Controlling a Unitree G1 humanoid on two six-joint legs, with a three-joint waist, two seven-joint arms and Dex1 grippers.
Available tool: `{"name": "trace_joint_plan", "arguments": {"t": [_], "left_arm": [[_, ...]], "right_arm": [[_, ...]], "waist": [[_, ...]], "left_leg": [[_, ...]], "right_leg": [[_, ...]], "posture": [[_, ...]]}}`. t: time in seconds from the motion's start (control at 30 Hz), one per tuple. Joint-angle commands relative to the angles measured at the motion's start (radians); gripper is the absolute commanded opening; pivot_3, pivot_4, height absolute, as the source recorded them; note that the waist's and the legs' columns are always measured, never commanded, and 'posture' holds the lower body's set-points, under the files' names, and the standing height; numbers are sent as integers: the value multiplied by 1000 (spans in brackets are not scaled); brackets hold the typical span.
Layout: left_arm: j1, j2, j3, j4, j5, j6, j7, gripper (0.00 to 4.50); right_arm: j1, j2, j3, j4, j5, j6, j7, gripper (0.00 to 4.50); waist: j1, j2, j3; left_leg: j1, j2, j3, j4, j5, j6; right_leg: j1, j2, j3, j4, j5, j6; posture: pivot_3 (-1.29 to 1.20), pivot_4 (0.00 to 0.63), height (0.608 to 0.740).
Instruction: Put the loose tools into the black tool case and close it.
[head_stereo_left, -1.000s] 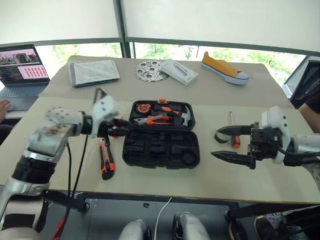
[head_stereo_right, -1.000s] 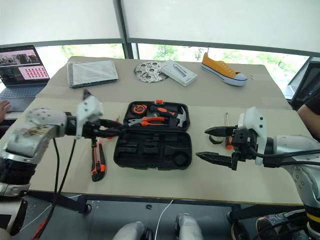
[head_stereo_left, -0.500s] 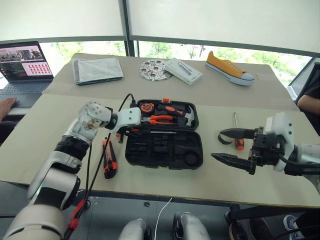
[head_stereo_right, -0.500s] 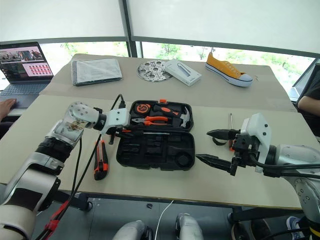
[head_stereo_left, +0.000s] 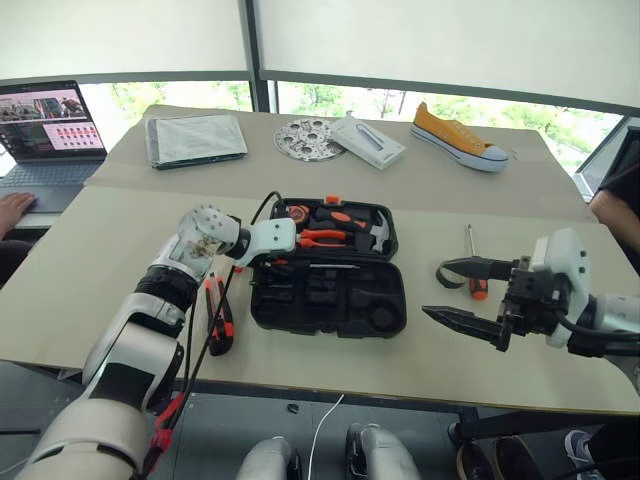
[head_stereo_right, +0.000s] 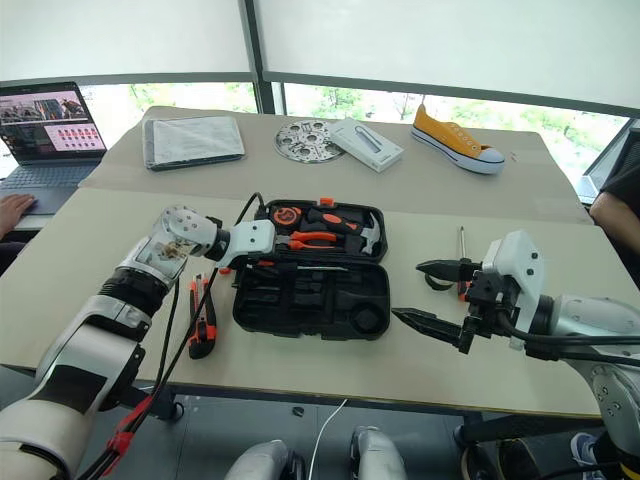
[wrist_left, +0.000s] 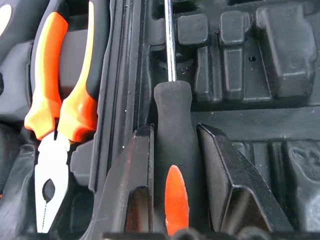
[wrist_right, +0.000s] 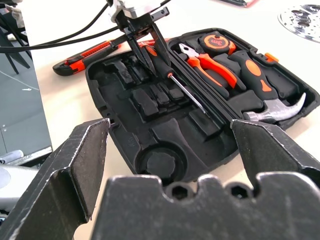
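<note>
Looking through the left eye view, you see the black moulded-plastic tool case (head_stereo_left: 328, 268) lying open mid-table, the left gripper (head_stereo_left: 262, 262) at its nine o'clock edge. The black-and-orange utility knife (head_stereo_left: 219, 316) lies further out at nine, the slim orange-handled screwdriver (head_stereo_left: 472, 262) and small dark tape roll (head_stereo_left: 450, 272) at three. The right gripper (head_stereo_left: 462, 295) hovers there, jaws wide apart. In your left wrist view, the jaws bracket the black-and-orange-handled screwdriver (wrist_left: 175, 150) lying in the case; whether they clamp it, you cannot tell. Orange-handled pliers (wrist_left: 60, 107) sit alongside.
</note>
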Motion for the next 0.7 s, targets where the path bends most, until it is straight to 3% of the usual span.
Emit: {"name": "trace_joint_plan", "arguments": {"t": [0.03, 0.1, 0.2, 0.3, 0.57, 0.7], "left_arm": [[-43, 24, 50, -62, -30, 26, -22, 3052], [-43, 37, 73, -102, -51, 67, -43, 3726], [-37, 43, 96, -131, -71, 105, -44, 3726], [-30, 34, 109, -135, -74, 113, -32, 3030], [-13, -11, 83, -86, -56, 72, -10, 66], [-16, -37, 64, -47, -33, 51, -3, 26]], "right_arm": [[4, 6, -36, -29, 28, -13, -5, 4500], [4, 9, -33, -27, 27, -16, -3, 4500], [-2, 10, -24, -18, 19, -23, 1, 4500], [-6, 11, -18, -11, 12, -28, 4, 4500], [-1, 10, -23, -18, 7, -28, -5, 4500], [25, 14, -39, -37, 12, -24, -13, 4500]], "waist": [[0, 0, 0], [0, 0, 0], [-1, 0, 0], [0, 0, 0], [0, 0, 0], [0, 0, 0]], "left_leg": [[0, 0, 0, 0, 0, 0], [0, 0, 0, 0, 0, 0], [0, 0, 0, 1, 0, 0], [0, 1, 0, 1, 0, 0], [0, 0, 0, 1, 0, 0], [0, 0, 1, 1, 0, 0]], "right_leg": [[0, 0, 0, 0, 0, 0], [0, 0, 0, 0, 0, 0], [0, 0, 0, 0, 0, 0], [0, 0, 0, 0, 0, 0], [0, 2, -1, 0, 0, 0], [0, 2, -1, 0, 0, 0]], "posture": [[0, 150, 733], [0, 150, 733], [0, 150, 733], [0, 150, 733], [0, 150, 733], [0, 150, 733]]}}
